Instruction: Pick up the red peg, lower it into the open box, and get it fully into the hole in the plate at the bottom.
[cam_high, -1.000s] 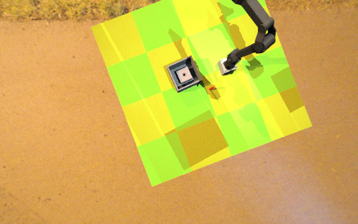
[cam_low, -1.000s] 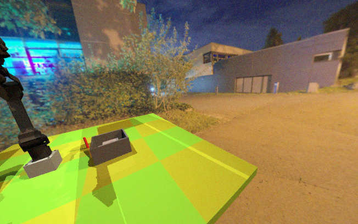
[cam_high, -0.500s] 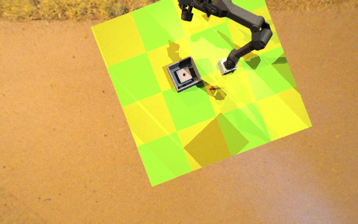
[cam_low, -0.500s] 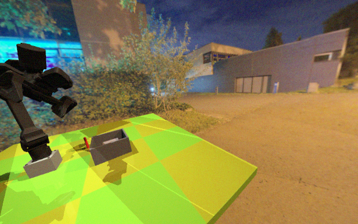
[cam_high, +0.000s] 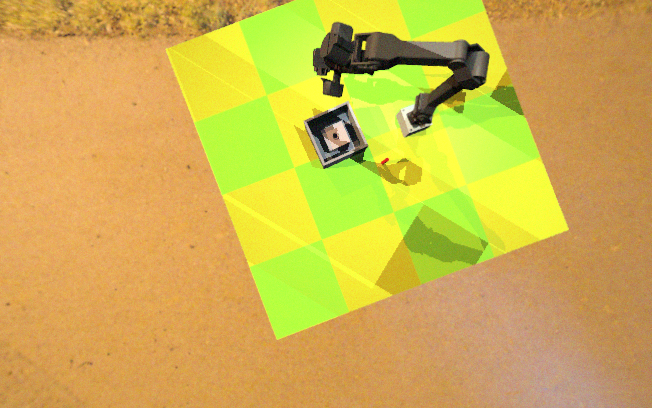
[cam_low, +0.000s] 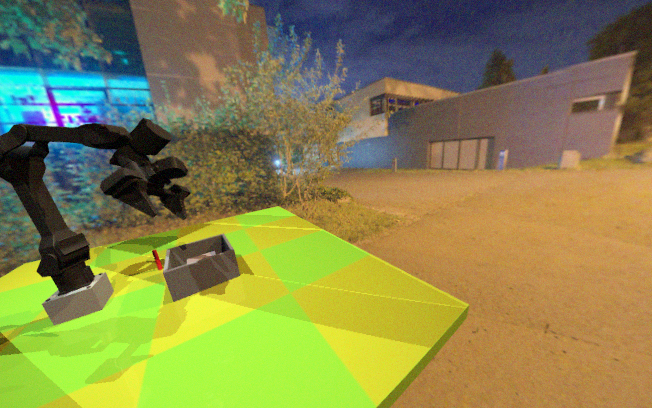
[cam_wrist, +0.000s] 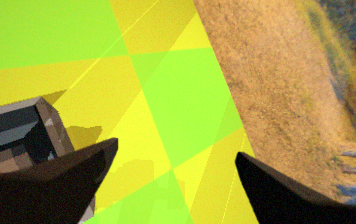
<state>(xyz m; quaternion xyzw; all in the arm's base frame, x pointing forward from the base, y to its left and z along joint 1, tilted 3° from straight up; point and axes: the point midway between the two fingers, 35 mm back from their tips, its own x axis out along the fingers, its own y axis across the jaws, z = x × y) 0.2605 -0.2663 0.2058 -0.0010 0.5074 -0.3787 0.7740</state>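
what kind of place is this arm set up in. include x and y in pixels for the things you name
Outdoors, most likely a paved yard beside some buildings, perhaps after dark: a deep blue night-like sky (cam_low: 425, 30), a long low building (cam_low: 530, 115) with pale doors, and leafy bushes (cam_low: 225, 170) behind the checkered table top (cam_high: 270, 200) (cam_low: 225, 350) (cam_wrist: 185, 110).

Robot arm (cam_high: 415, 52) (cam_low: 37, 200): matte blk / v. dark grey, chunky angular segs w/ rounded joint housings; one long link tapers. Base block (cam_high: 406, 129) (cam_low: 80, 305): lt grey, boxy, small dark dots on top, prob. screws. Gripper (cam_high: 328, 77) (cam_low: 170, 217) (cam_wrist: 178, 150): same blk, 2 wedge-shaped fingers, narrow blunt tips, brownish sheen on one.
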